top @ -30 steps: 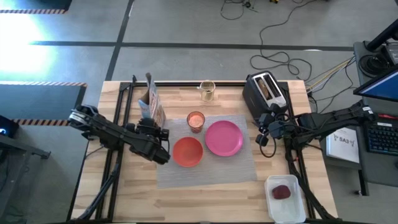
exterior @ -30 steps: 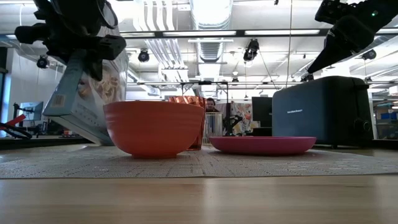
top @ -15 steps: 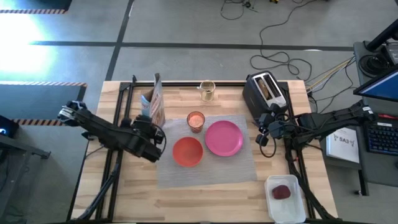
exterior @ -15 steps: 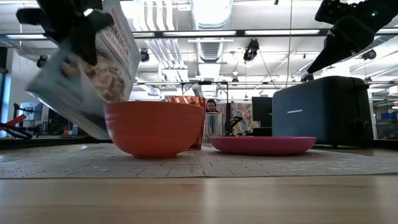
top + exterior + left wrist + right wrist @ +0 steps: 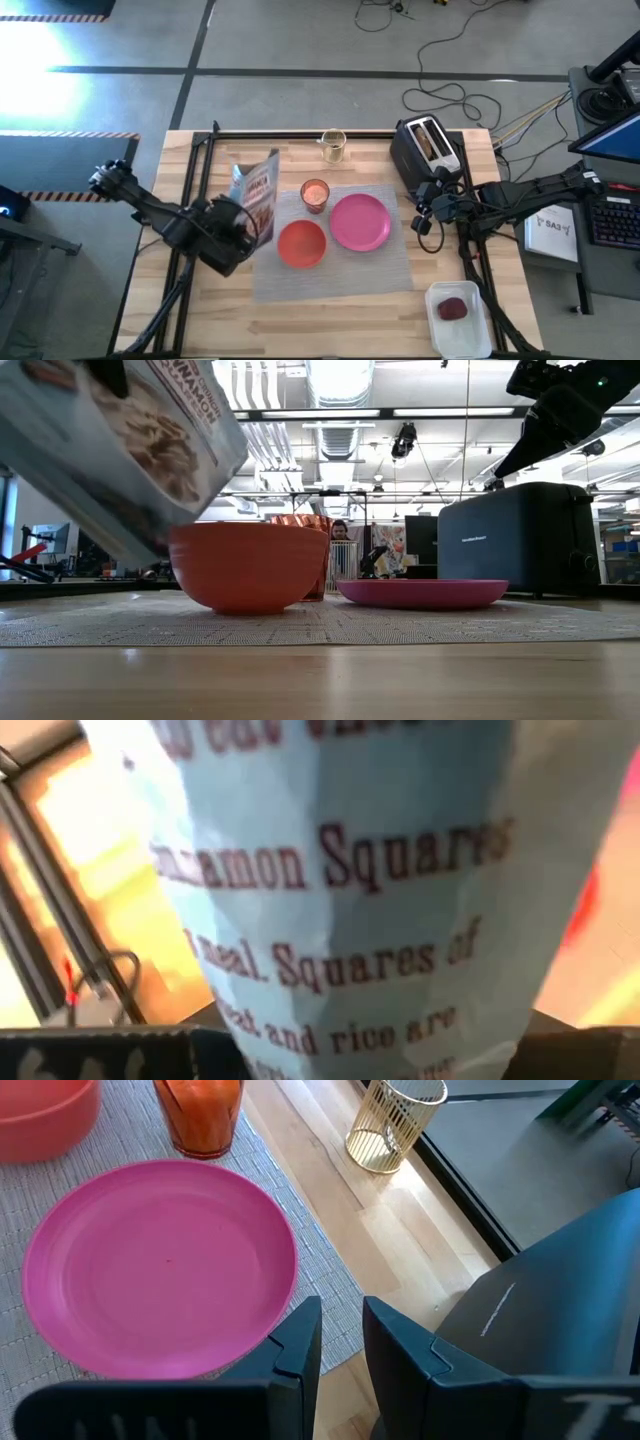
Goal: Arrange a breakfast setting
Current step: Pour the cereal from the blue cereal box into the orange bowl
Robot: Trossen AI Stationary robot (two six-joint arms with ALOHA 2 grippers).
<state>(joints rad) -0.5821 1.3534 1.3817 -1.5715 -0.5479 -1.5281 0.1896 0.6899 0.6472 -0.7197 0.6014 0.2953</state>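
A light-blue cereal bag (image 5: 258,198) (image 5: 130,450), printed "Cinnamon Squares" (image 5: 350,890), hangs tilted over the table's left part, beside the red-orange bowl (image 5: 301,243) (image 5: 248,565). My left gripper (image 5: 233,226) (image 5: 340,1055) is shut on it. The bowl, the pink plate (image 5: 360,222) (image 5: 160,1265) and the orange cup (image 5: 314,194) stand on the grey placemat (image 5: 340,282). My right gripper (image 5: 430,208) (image 5: 342,1335) waits by the plate's right rim, a narrow gap between its fingers and nothing in it. My left gripper pinches the bag between its two fingers (image 5: 100,1055), at the narrowed end nearest the wrist (image 5: 300,1040). The fingers slant down from the table's left side. The bag is lifted clear of the table and tilted, with its printed face turned upward.
A black toaster (image 5: 425,150) with a toast slice (image 5: 427,140) in its slot stands at the back right. A gold wire cup (image 5: 332,145) (image 5: 395,1125) is at the far edge. A white tray (image 5: 470,335) with a dark-red item (image 5: 453,310) sits front right.
My left gripper has risen and drawn back toward the table's left edge while rolling its wrist. The cereal bag, which stood upright near the bowl, is lifted clear and tipped over, so its printed face now looks upward. The right arm has kept still.
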